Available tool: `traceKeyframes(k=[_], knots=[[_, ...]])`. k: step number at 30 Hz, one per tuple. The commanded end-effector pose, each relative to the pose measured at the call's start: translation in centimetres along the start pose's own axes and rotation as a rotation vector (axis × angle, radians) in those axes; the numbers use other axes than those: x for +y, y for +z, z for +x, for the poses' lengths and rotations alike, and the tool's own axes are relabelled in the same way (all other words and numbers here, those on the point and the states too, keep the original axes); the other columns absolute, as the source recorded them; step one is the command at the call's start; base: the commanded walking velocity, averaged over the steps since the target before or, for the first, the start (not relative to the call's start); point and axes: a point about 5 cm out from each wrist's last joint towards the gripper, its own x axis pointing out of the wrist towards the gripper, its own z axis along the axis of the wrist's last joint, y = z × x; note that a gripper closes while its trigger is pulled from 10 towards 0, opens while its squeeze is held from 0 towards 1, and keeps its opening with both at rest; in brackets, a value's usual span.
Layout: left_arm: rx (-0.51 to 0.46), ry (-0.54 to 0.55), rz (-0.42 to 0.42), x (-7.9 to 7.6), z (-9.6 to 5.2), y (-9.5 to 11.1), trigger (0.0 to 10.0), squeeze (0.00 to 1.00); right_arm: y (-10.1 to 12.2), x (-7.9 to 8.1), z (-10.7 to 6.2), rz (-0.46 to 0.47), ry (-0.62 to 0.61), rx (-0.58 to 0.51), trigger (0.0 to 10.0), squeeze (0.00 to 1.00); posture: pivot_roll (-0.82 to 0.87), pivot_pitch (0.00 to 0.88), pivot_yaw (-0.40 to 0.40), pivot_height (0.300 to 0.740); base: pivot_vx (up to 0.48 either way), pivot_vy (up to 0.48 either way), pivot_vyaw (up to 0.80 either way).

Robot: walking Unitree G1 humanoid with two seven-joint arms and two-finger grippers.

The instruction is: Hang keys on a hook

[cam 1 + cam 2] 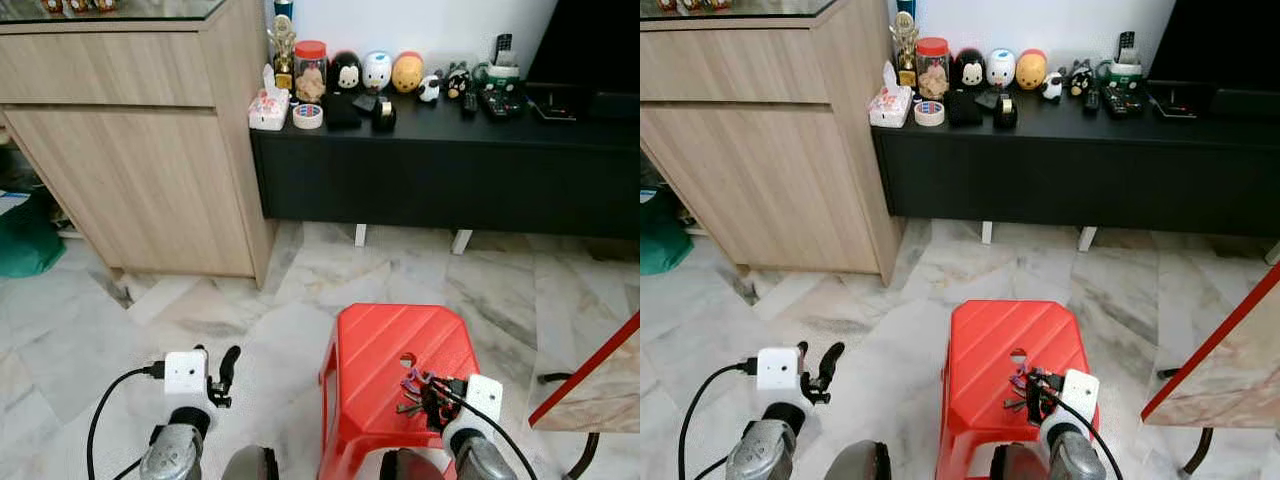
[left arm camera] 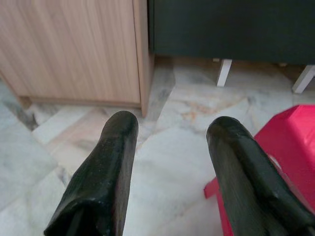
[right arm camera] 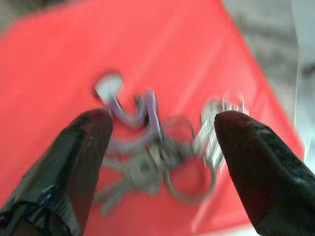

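Two eye views show the keys (image 1: 412, 389) lying on the red stool (image 1: 375, 345) near its front right corner, just ahead of the right gripper (image 1: 437, 400). The left gripper (image 1: 226, 372) hangs open over the floor. In the right wrist view, fingers (image 3: 83, 147) spread around the bunch; closing off-centre could push it off the edge.

Glossy ribbed red plastic stool (image 1: 395, 345), metal keys (image 3: 157, 157), polished marble floor (image 1: 200, 300)

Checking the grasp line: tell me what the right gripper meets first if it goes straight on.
The right gripper, open, points at the keys lying on the red stool; it would likely meet them first.
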Motion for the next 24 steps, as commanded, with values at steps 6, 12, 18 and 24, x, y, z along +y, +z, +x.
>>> traceKeyframes(k=[6, 12, 18, 24], knots=[[-0.014, 0.020, -0.004, 0.0, 0.0, 0.0, 10.0, 0.00, 1.5, 0.6, -0.2, -0.097, 0.069, -0.144, 10.0, 0.00, 0.07, 0.047, -0.022, 0.632, 0.000, 0.000, 0.00], [-0.020, 0.030, -0.007, 0.2, 0.1, 0.1, 10.0, 0.00, 1.1, 0.2, -0.4, -0.117, 0.046, -0.125, 10.0, 0.00, 0.07, 0.041, -0.027, 0.632, 0.000, 0.000, 0.00], [-0.016, 0.039, -0.005, 0.4, 0.0, -0.1, 10.0, 0.00, 1.6, 0.4, 0.0, -0.113, 0.046, -0.124, 10.0, 0.00, 0.08, 0.038, -0.028, 0.607, 0.000, 0.000, 0.00], [-0.010, 0.046, 0.002, 0.5, -0.2, -0.2, 10.0, 0.00, 2.2, 1.3, 0.6, -0.097, 0.062, -0.117, 10.0, 0.00, 0.08, 0.048, -0.030, 0.607, 0.000, 0.000, 0.00]])
